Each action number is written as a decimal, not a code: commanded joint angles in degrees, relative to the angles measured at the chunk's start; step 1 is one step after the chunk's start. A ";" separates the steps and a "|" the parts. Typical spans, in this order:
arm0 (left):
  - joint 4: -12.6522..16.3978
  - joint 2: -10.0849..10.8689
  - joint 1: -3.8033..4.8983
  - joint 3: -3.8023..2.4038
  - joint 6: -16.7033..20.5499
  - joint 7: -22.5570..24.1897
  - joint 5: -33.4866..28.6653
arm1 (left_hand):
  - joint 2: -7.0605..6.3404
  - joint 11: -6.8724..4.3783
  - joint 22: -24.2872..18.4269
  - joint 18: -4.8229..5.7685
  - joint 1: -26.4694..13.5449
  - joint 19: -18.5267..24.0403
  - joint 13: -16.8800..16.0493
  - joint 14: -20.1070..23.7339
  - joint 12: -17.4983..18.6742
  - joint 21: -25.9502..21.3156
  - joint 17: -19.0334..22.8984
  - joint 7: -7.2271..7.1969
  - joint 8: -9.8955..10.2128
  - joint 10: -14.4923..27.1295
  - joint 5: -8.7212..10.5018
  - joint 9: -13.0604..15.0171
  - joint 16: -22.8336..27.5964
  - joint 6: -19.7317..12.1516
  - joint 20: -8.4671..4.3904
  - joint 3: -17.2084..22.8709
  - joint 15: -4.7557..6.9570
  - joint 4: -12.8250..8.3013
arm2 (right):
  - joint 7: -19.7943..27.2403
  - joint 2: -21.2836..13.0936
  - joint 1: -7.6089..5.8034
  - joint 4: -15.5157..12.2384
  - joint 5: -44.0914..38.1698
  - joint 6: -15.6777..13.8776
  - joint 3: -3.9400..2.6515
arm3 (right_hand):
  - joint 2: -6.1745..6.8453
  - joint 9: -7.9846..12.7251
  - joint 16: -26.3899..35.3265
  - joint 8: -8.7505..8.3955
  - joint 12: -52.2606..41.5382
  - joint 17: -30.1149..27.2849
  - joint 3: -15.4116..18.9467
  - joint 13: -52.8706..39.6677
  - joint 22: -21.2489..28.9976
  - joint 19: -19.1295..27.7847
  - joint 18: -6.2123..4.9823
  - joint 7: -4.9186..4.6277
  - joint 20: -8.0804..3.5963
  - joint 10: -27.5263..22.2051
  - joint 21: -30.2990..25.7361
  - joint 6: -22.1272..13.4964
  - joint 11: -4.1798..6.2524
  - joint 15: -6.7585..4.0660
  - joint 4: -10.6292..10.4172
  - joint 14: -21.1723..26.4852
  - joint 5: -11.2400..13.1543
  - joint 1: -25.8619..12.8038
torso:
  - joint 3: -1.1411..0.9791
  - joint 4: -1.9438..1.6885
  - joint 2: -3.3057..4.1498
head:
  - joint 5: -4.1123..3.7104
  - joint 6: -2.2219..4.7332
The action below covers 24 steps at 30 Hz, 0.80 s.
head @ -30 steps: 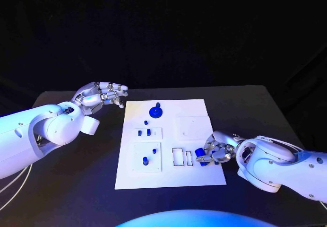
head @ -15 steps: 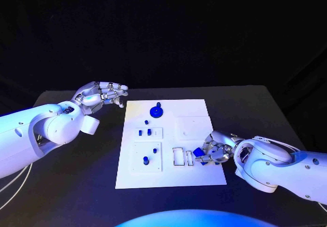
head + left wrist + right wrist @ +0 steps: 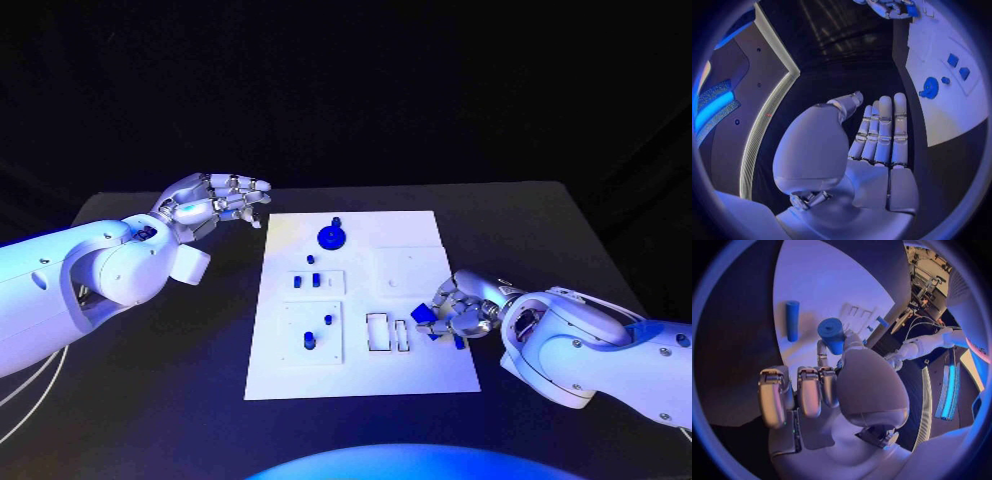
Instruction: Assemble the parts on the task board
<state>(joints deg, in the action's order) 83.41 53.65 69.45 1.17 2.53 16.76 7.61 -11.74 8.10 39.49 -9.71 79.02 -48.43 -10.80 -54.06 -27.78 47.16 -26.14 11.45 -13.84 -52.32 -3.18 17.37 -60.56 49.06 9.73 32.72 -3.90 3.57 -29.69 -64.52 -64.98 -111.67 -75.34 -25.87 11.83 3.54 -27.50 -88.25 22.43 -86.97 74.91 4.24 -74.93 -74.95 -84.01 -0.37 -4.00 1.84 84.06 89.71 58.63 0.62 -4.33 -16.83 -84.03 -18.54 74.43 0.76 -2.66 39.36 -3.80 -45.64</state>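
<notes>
The white task board [image 3: 418, 225] lies mid-table. My right hand [image 3: 462, 308] hovers over its right near part and pinches a short blue cylinder [image 3: 423, 314] between thumb and a finger; the right wrist view shows that cylinder [image 3: 832, 335] at the fingertips [image 3: 821, 347], above the board [image 3: 817, 285]. A second blue peg [image 3: 792, 320] lies flat on the board just beyond. My left hand [image 3: 216, 200] floats off the board's far left corner, fingers [image 3: 882, 130] straight and holding nothing. A blue disc with a knob [image 3: 330, 237] stands at the board's far end.
Small blue pieces sit in the left column of the board [image 3: 307, 280], [image 3: 327, 319], [image 3: 307, 341]. Two narrow empty slots [image 3: 387, 332] lie beside my right hand. The left wrist view shows the blue disc [image 3: 929, 89] on the board [image 3: 942, 120]. Black table surrounds the board.
My right hand has shifted slightly up and away from the near edge, carrying the blue cylinder with it. The left hand has not moved.
</notes>
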 commanded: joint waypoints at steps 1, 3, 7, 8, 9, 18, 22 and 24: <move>-0.03 -0.18 0.00 -0.04 -0.58 0.38 -0.36 | 0.11 -0.17 -0.05 -0.78 -0.38 -0.25 0.09 0.06 -0.31 -0.26 0.06 0.00 -0.32 0.42 0.05 -0.07 0.29 -0.20 0.02 -0.28 -0.21 -0.06 | 0.75 -0.14 -1.31 -1.18 4.49 -2.44 -0.08 | -2.37 -0.57 -0.40 0.78 -0.36 10.60 -0.30 -12.13 -15.05 -5.99 0.37 0.88 -0.35 4.02 0.29 1.26 0.45 -0.33 0.00 -5.08 -0.36 0.82 | 0.09 -0.06 0.00 | -0.11 0.14; -0.05 -0.26 0.00 -0.04 -0.59 0.36 -0.36 | 0.11 -0.17 -0.05 -0.78 -0.38 -0.25 0.09 0.06 -0.31 -0.26 0.06 0.00 -0.32 0.42 0.05 -0.07 0.29 -0.20 0.02 -0.28 -0.21 -0.06 | 0.93 0.09 -1.82 -1.54 5.58 -2.11 -0.08 | -2.53 -0.59 -0.43 0.84 -0.64 10.69 -0.30 -12.45 -15.05 -5.99 0.37 0.94 -0.39 4.23 0.29 1.38 0.50 -0.37 0.01 -5.10 -0.40 0.59 | 0.09 -0.09 0.01 | -0.08 0.18; -0.09 -0.41 0.00 -0.04 -0.60 0.36 -0.37 | 0.11 -0.17 -0.05 -0.78 -0.38 -0.25 0.09 0.06 -0.31 -0.26 0.06 0.00 -0.32 0.42 0.05 -0.07 0.29 -0.20 0.02 -0.28 -0.21 -0.06 | 1.83 2.20 -2.17 -1.14 9.75 0.15 -0.08 | -2.95 -0.64 -0.52 0.99 -0.89 11.01 -0.15 -12.76 -15.05 -5.99 0.37 1.06 -0.50 4.44 0.29 1.68 0.61 -0.47 -0.02 -5.16 -0.14 -0.37 | -0.01 0.00 0.06 | 0.07 0.22; -0.10 -0.43 0.00 -0.04 -0.59 0.37 -0.38 | 0.11 -0.17 -0.05 -0.78 -0.38 -0.25 0.09 0.06 -0.31 -0.26 0.06 0.00 -0.32 0.42 0.05 -0.07 0.29 -0.20 0.02 -0.28 -0.21 -0.06 | 1.99 2.81 -1.95 -0.92 10.58 0.71 -0.08 | -2.99 -0.64 -0.52 1.00 -0.88 11.01 -0.16 -12.75 -15.05 -5.99 0.37 1.07 -0.51 4.44 0.29 1.69 0.62 -0.48 -0.02 -5.16 -0.13 -0.41 | -0.04 -0.01 0.06 | 0.14 0.17; -0.10 -0.45 0.00 -0.04 -0.57 0.38 -0.38 | 0.20 -0.18 -0.16 -0.79 -0.33 -0.32 0.11 0.08 -0.32 -0.41 0.05 0.00 -0.37 0.47 0.06 -0.09 0.31 -0.20 0.02 -0.30 -0.20 0.03 | 2.10 3.40 -1.66 -0.70 11.22 1.31 -0.08 | -3.16 -0.64 -0.54 1.01 -0.90 11.06 -0.21 -12.78 -15.05 -5.99 0.37 1.10 -0.52 4.46 0.29 1.72 0.64 -0.49 0.00 -5.17 -0.14 -0.48 | -0.06 -0.05 0.05 | 0.18 0.14; -0.02 -0.36 0.00 -0.03 -0.59 0.37 -0.41 | 0.17 -0.16 -0.23 -0.79 -0.31 -0.37 0.13 0.08 -0.32 -0.51 0.05 0.03 -0.28 0.53 0.06 -0.16 0.32 -0.40 0.03 -0.34 -0.21 0.07 | 1.82 6.94 0.37 0.85 12.72 4.08 -0.07 | -3.64 -0.71 -0.60 1.17 -1.03 11.28 0.12 -12.97 -15.05 -5.99 0.37 1.18 -0.62 4.59 0.29 1.97 0.71 -0.57 -0.01 -5.21 0.69 -1.87 | 0.00 0.01 0.07 | 0.56 -0.08; -0.02 -0.37 0.00 -0.03 -0.65 0.35 -0.42 | 0.17 -0.16 -0.23 -0.79 -0.31 -0.37 0.13 0.08 -0.32 -0.51 0.05 0.03 -0.28 0.53 0.06 -0.16 0.32 -0.40 0.03 -0.34 -0.21 0.07 | 1.29 7.70 0.71 1.22 11.60 3.97 -0.08 | -3.46 -0.76 -0.61 1.27 -1.04 11.33 0.61 -13.02 -15.05 -5.99 0.37 1.20 -0.67 4.62 0.29 2.06 0.75 -0.61 0.01 -5.22 1.16 -2.75 | 0.01 -0.02 0.03 | 0.62 -0.17; -0.02 -0.36 0.00 -0.03 -0.66 0.35 -0.42 | 0.18 -0.15 -0.26 -0.79 -0.31 -0.39 0.14 0.09 -0.32 -0.55 0.05 0.04 -0.29 0.55 0.05 -0.17 0.32 -0.41 0.03 -0.35 -0.21 0.09 | 0.96 7.92 0.79 1.41 10.88 3.71 -0.08 | -3.38 -0.77 -0.62 1.31 -1.09 11.38 0.76 -13.08 -15.05 -5.99 0.37 1.21 -0.68 4.66 0.29 2.08 0.75 -0.61 0.01 -5.22 1.34 -2.99 | 0.00 -0.05 0.04 | 0.67 -0.19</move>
<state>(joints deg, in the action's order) 83.28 53.37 69.44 1.17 2.53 16.72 7.57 -11.74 7.89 39.28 -9.71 79.02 -48.43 -10.71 -54.06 -27.78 46.94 -26.13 11.45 -13.84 -52.11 -3.18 17.25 -60.56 49.06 9.73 32.72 -3.90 3.57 -28.60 -56.72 -64.40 -110.41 -63.92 -23.64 11.65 0.59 -27.47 -88.48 22.43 -87.86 74.90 4.61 -74.92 -74.93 -84.01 -0.38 -4.22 1.44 84.06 89.71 58.83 1.02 -4.52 -16.82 -83.82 -17.39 71.48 0.75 -2.67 39.42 -3.19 -45.79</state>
